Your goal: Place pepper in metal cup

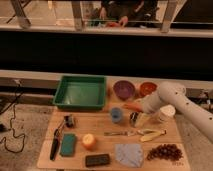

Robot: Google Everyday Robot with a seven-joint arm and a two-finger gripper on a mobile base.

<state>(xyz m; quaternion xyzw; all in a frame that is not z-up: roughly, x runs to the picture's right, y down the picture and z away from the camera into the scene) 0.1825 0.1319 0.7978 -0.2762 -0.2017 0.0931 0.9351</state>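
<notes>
My white arm reaches in from the right, and the gripper (pixel 136 110) hangs just above the table's middle. A slim orange-red pepper (pixel 129 106) sticks out leftward from the gripper, which is open. Directly below stands the small dark metal cup (pixel 134 119), partly hidden by the arm's end. The light blue cup (pixel 116 114) is just left of the metal cup.
A green tray (pixel 61 95) is at the back left, with a purple bowl (pixel 123 89) and an orange bowl (pixel 147 88) behind the cups. A white container (pixel 166 113), yellow banana-like piece (pixel 151 134), grapes (pixel 162 151), cloth (pixel 128 153), orange (pixel 89 141) and sponge (pixel 68 144) lie around.
</notes>
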